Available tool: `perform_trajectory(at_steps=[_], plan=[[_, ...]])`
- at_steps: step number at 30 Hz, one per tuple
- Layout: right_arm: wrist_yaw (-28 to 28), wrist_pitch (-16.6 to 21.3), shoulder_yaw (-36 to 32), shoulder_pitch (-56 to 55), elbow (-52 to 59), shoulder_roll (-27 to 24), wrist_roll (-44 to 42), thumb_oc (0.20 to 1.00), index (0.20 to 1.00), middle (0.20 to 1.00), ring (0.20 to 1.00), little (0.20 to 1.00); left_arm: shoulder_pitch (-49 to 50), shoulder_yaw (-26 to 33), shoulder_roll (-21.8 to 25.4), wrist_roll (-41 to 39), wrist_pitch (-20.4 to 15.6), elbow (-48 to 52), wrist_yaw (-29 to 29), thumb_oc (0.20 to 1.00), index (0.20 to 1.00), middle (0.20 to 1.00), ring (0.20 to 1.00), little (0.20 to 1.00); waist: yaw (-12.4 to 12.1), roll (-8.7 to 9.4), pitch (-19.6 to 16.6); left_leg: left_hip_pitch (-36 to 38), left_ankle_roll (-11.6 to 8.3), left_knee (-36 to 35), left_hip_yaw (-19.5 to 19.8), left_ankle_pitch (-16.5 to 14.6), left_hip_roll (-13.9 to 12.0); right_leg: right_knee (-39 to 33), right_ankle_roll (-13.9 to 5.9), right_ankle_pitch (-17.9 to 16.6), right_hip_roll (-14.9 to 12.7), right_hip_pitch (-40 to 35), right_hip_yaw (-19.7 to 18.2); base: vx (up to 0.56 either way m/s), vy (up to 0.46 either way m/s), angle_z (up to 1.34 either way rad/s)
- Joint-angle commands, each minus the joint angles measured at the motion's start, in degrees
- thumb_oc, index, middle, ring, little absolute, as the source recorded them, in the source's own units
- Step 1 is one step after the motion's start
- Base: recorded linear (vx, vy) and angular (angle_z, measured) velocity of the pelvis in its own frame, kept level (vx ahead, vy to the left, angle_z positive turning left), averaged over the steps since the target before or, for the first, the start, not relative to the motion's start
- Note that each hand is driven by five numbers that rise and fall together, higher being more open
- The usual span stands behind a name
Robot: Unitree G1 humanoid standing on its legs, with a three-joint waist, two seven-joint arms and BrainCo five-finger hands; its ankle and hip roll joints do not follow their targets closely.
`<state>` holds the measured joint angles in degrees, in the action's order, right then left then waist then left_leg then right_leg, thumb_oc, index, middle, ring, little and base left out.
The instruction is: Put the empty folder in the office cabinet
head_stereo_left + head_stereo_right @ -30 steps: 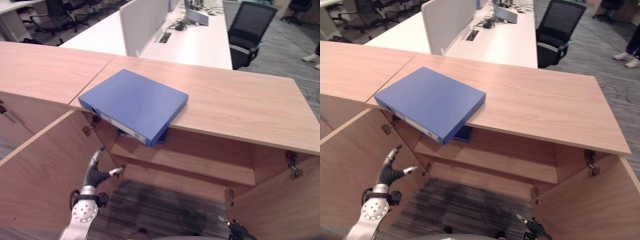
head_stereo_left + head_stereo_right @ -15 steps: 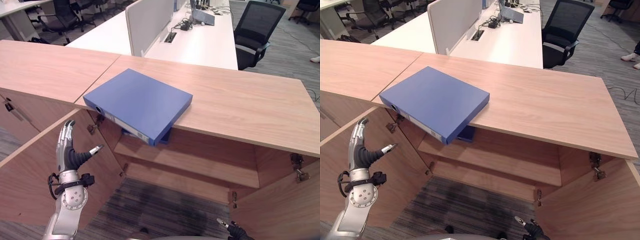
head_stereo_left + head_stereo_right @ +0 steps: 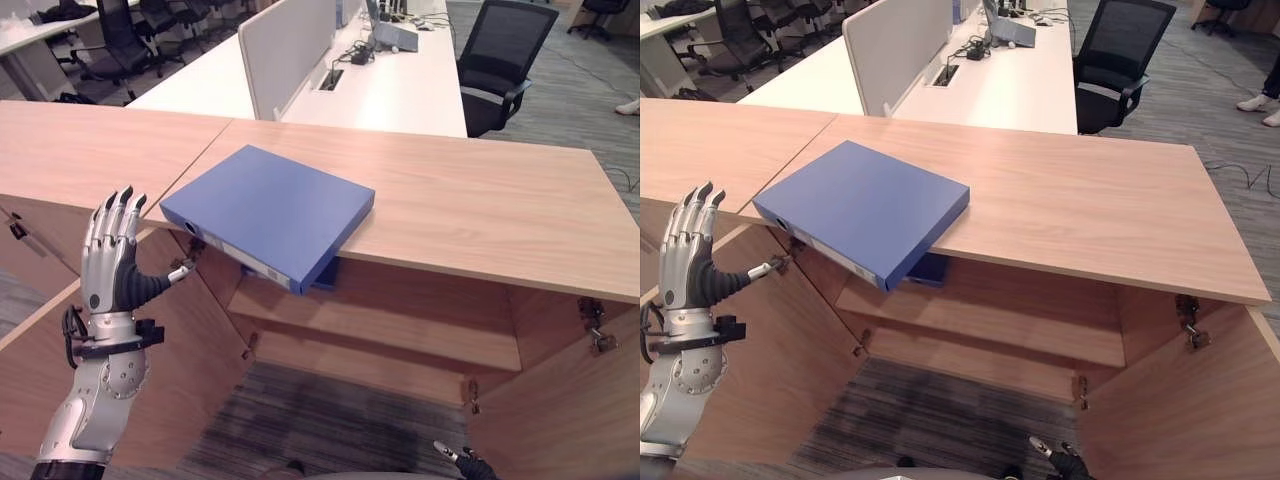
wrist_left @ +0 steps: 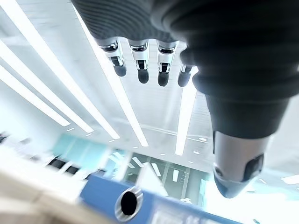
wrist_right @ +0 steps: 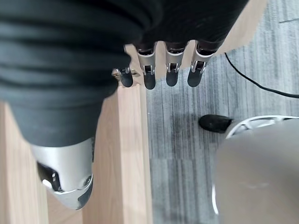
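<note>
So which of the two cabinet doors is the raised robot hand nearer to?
The left door, swung open at the robot's left. The left robot hand, fingers straight, is raised right in front of it; the right door stands open on the far side of the cabinet.

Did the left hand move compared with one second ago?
Yes. The left hand rose from below the cabinet top to the level of the blue folder, fingers straight.
</note>
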<state>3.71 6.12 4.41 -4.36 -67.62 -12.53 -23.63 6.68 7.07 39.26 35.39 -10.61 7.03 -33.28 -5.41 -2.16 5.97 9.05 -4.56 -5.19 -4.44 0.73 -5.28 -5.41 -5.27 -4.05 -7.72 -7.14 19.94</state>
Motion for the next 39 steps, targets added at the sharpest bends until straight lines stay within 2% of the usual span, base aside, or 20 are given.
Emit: perform_trajectory(at_steps=[1,12,27,39], plan=[[-0.58,2.57,0.19,4.16,-0.79,0.18,-2.57,1.000,1.000,1.000,1.000,1.000,-4.25,1.70,3.17,2.80,-1.58,2.94,-2.16,1.000,1.000,1.000,1.000,1.000,-0.02,1.23,1.76,1.38,-1.26,0.22,-0.46,-3.34,-0.50,0.64,-5.25,4.60,-1.75,-3.23,0.20,0.01,0.015,-0.14],[-1.22,2.91,-1.03,4.08,-1.40,-0.04,-4.77,1.000,1.000,1.000,1.000,1.000,-5.76,-0.59,8.21,3.75,-3.04,1.40,0.25,1.000,1.000,1.000,1.000,1.000,1.31,0.63,1.64,1.74,-1.22,0.19,-1.18,-3.48,-0.41,0.75,-5.38,4.73,-1.72,-3.19,-0.80,0.01,0.006,-0.04],[-1.46,2.81,-2.23,3.94,-1.93,-0.16,-5.89,1.000,1.000,1.000,1.000,1.000,-6.50,-2.30,8.84,1.72,-4.30,-0.07,3.08,1.000,1.000,1.000,1.000,1.000,2.12,0.63,1.63,2.24,-0.97,0.19,-1.30,-3.78,-0.30,0.89,-5.29,4.84,-1.57,-3.29,-1.01,0.00,0.000,0.00],[-1.99,2.67,-1.58,4.27,-2.12,0.22,-6.88,1.000,1.000,1.000,1.000,1.000,-10.40,-6.20,12.93,4.19,-4.46,-0.02,5.08,1.000,1.000,1.000,1.000,1.000,3.08,0.52,1.36,2.68,-0.95,0.19,-1.78,-3.95,-0.34,0.86,-5.37,4.92,-1.49,-3.52,-1.46,0.00,0.001,-0.01]])
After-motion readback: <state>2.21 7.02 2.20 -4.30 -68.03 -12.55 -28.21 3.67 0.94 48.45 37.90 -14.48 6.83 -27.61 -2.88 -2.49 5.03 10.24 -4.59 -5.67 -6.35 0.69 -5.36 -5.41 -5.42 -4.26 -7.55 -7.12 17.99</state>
